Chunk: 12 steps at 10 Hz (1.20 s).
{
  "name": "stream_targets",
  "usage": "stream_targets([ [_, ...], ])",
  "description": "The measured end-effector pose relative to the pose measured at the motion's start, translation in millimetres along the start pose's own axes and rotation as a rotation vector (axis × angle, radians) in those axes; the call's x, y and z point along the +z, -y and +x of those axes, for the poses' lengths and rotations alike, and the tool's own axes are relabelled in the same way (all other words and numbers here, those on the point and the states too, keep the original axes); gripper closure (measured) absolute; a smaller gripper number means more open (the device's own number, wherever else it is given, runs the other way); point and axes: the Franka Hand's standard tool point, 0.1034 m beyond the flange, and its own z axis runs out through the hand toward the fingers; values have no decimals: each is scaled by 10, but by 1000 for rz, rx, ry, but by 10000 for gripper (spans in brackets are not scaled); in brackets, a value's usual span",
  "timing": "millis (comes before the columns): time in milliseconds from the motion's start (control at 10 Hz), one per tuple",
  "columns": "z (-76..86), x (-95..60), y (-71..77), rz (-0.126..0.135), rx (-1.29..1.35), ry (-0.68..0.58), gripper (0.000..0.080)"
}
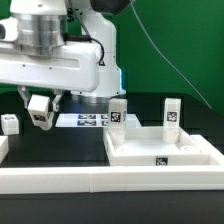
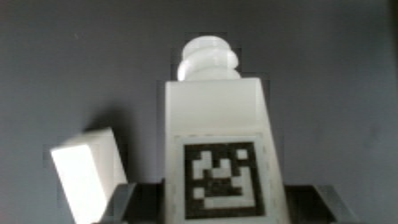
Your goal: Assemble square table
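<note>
The white square tabletop (image 1: 160, 150) lies rim-up on the exterior view's right, with two tagged legs (image 1: 117, 110) (image 1: 170, 113) standing upright at its far corners. My gripper (image 1: 41, 103) hangs above the table on the exterior view's left, shut on a third white leg (image 1: 38, 113) that is tilted in the air. In the wrist view that leg (image 2: 214, 110) fills the middle. Its tag faces the camera and its rounded screw tip (image 2: 208, 55) points away from my gripper (image 2: 217, 203). The dark fingers (image 2: 143, 200) press on both of its sides. A fourth leg (image 1: 10, 123) lies at the far left.
The marker board (image 1: 88, 120) lies flat behind the gripper. Long white border rails (image 1: 60, 180) run along the table's front and around the tabletop. A white block (image 2: 80, 165) lies on the black table beside the held leg in the wrist view. A green wall stands behind.
</note>
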Motion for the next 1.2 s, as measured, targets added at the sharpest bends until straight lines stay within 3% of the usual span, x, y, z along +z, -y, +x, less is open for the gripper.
stream_targets([
  [400, 235, -131, 297, -27, -14, -219, 511],
  [500, 333, -191, 324, -56, -71, -320, 511],
  [600, 324, -149, 144, -107, -136, -400, 511],
  [800, 289, -120, 227, -96, -134, -396, 511],
  [1200, 369, -291, 785, -23, -47, -415, 511],
])
